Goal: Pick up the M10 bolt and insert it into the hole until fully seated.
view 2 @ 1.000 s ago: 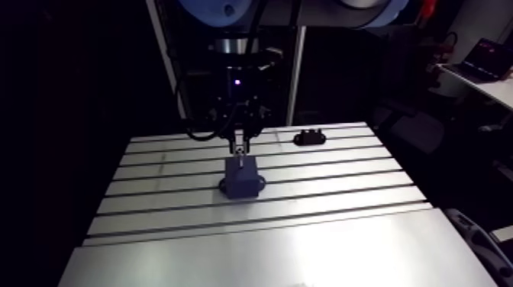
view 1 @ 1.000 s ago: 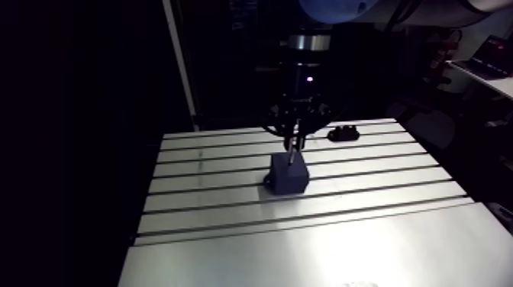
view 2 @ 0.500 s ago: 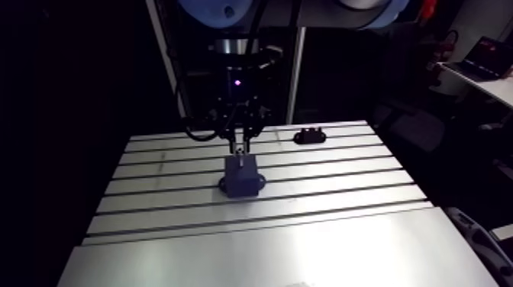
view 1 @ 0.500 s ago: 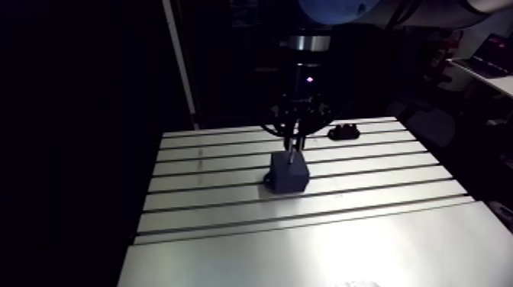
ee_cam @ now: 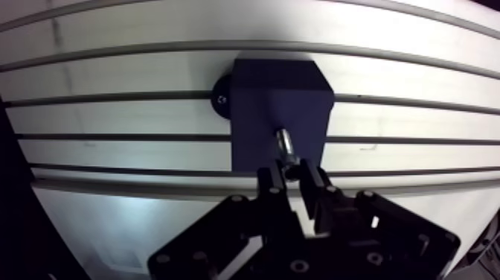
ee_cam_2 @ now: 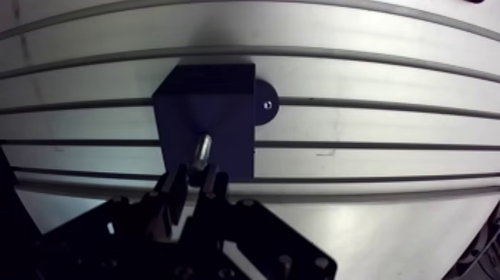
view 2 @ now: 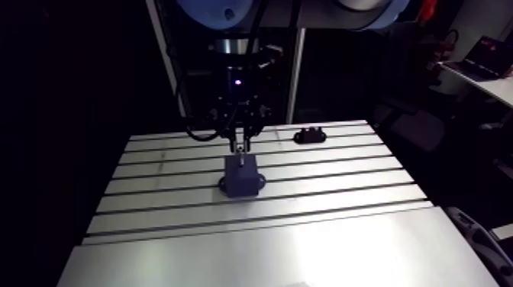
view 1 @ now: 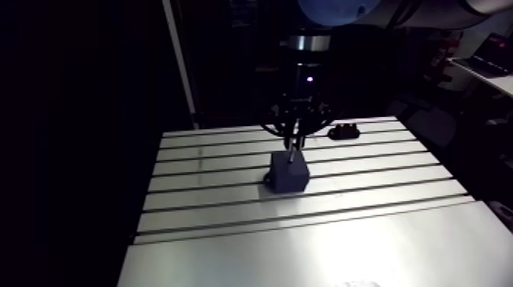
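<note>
A dark blue block [ee_cam: 279, 112] with a side mounting tab stands on the slotted aluminium table [view 1: 229, 191]. In the wrist view my gripper [ee_cam: 294, 173] is shut on the head of the M10 bolt [ee_cam: 286, 146]. The bolt's silver shank points down at the block's top face. Its tip seems to meet the block, and the hole itself is hidden by the shank. In the arm view the gripper [view 1: 292, 143] hangs straight above the block [view 1: 288, 174], with the bolt [view 2: 240, 156] as a thin bright line between them.
A small black fixture [view 1: 343, 132] sits at the far edge of the table, behind and to the right of the block. Parallel T-slots [view 1: 305, 200] run across the table. The near part of the table is a smooth bright plate [view 1: 321, 252].
</note>
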Robot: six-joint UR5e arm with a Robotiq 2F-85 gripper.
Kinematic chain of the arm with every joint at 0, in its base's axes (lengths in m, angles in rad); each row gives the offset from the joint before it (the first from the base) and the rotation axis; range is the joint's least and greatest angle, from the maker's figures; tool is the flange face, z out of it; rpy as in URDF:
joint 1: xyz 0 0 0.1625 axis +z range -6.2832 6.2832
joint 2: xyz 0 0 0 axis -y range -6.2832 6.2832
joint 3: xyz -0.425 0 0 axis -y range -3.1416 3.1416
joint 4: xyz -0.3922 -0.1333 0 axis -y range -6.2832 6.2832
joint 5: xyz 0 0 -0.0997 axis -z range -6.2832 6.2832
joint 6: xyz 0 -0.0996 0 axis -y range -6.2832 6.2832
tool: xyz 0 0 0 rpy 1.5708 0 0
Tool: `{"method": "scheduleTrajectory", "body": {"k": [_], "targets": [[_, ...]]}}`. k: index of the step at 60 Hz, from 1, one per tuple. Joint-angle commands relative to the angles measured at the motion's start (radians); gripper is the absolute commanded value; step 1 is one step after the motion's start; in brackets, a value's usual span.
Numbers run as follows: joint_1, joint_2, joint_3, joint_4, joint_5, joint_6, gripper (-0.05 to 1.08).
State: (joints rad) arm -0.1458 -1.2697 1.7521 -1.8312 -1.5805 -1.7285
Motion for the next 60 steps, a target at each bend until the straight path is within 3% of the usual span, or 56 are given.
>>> {"method": "scheduleTrajectory", "body": {"k": [1,60], "targets": [[0.0,-0.001,-0.001,0.002,0.0,-0.001,1.08],[0.0,-0.003,0.01,-0.001,-0.003,-0.001,1.08]]}}
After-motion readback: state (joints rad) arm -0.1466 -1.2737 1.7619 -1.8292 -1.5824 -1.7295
